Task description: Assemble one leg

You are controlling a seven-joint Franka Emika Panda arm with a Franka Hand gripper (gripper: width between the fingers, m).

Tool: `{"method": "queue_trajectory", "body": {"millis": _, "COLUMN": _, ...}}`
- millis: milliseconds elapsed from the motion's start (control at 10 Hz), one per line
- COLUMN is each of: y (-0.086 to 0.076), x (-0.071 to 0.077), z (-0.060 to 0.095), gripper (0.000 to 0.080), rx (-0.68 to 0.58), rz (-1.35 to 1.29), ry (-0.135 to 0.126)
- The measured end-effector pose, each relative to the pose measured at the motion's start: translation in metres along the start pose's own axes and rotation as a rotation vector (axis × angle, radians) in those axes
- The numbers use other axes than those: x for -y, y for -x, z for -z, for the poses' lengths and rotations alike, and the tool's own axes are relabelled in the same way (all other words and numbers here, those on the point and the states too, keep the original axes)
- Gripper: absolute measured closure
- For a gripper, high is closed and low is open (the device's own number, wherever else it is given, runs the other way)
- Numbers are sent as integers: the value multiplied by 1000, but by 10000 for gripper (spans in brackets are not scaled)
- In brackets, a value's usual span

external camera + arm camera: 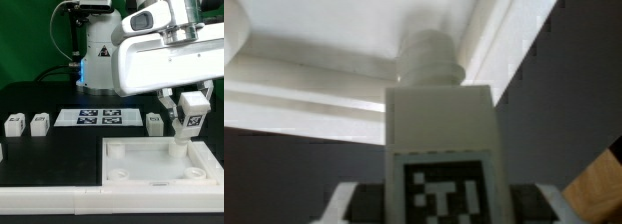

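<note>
My gripper (189, 112) is shut on a leg (188, 123), a small white block with a black-and-white tag, and holds it tilted over the far right corner of the large white square panel (150, 165). In the wrist view the leg (439, 130) fills the middle, its tag facing the camera and its round tip (427, 55) pointing at the panel's corner (331, 70). I cannot tell whether the tip touches the panel. Three more legs stand on the table: two at the exterior view's left (13, 125) (40, 123) and one beside the gripper (154, 122).
The marker board (98, 118) lies flat behind the panel, in the middle of the black table. A white stand with blue light (100, 45) stands at the back. A white part edge (2, 152) shows at the exterior view's far left.
</note>
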State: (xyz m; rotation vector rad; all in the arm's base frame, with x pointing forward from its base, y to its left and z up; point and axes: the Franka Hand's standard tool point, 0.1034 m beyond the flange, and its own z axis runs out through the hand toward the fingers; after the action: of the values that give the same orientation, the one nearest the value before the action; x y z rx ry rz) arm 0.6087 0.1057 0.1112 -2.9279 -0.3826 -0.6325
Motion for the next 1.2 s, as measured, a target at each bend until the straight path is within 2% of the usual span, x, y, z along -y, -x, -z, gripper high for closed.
{"method": "queue_trajectory", "body": {"millis": 200, "y": 0, "x": -2, "z": -2, "gripper": 508, "rx": -22, "rz": -5, "ry": 9}}
{"method": "queue_trajectory", "body": {"millis": 400, "y": 0, "x": 8, "z": -9, "gripper": 508, "rx": -24, "rz": -22, "ry": 0}}
{"method": "queue_trajectory", "body": {"millis": 600, "y": -6, "x": 8, "z": -13, "gripper": 508, "rx": -60, "rz": -20, "ry": 6}}
{"method": "queue_trajectory", "body": {"millis": 700, "y": -12, "x": 1, "z": -14, "gripper": 508, "rx": -144, "rz": -14, "ry": 35}}
{"method": "queue_trajectory", "body": {"millis": 800, "y": -7, "x": 0, "z": -22, "gripper": 508, "rx": -153, "rz": -19, "ry": 40}}
{"method": "queue_trajectory", "body": {"millis": 1000, "y": -11, "x": 0, "z": -24, "gripper": 508, "rx": -159, "rz": -20, "ry": 39}}
{"method": "queue_trajectory", "body": {"millis": 1100, "y": -13, "x": -2, "z": -25, "gripper": 508, "rx": -195, "rz": -23, "ry": 51}}
{"method": "queue_trajectory", "body": {"millis": 1200, "y": -11, "x": -1, "z": -30, "gripper": 508, "rx": -191, "rz": -25, "ry": 48}}
